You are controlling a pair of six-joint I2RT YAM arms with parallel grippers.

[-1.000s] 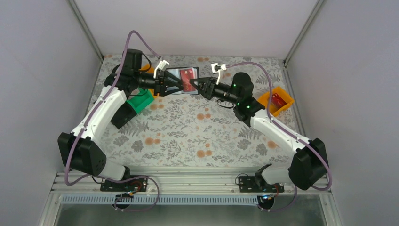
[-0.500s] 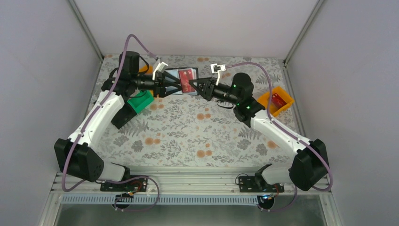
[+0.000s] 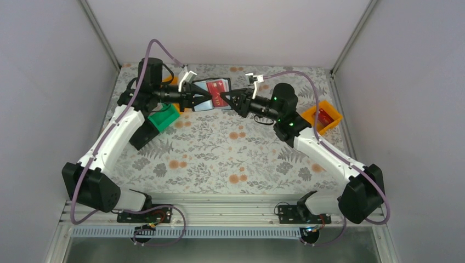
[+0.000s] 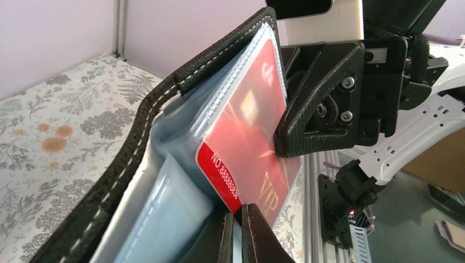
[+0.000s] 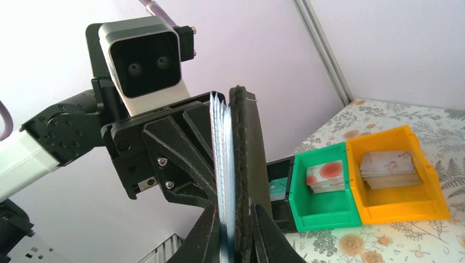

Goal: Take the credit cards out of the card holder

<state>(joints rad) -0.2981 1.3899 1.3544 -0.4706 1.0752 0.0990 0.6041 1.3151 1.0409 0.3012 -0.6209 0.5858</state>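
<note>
The black card holder (image 3: 213, 87) hangs open above the far middle of the table, between both grippers. Its stitched black edge (image 4: 142, 137) and bluish pockets fill the left wrist view. A red credit card (image 4: 252, 142) marked VIP sticks partly out of a clear pocket. My left gripper (image 4: 239, 211) is shut on that card's lower corner. My right gripper (image 5: 237, 216) is shut on the holder's (image 5: 244, 142) edge, clamping cover and sleeves together. From above, the left gripper (image 3: 207, 98) and right gripper (image 3: 226, 101) almost meet at the holder.
A green tray (image 5: 323, 211) and an orange tray (image 5: 406, 203) hold stacked cards, with a black tray (image 5: 279, 219) beside them. From above, the green tray (image 3: 163, 118) and black tray (image 3: 143, 134) sit under the left arm. Another orange tray (image 3: 321, 118) sits far right.
My left gripper's jaws have closed from partly open onto the red card's corner. The left gripper has turned slightly. The right arm keeps its hold on the holder.
</note>
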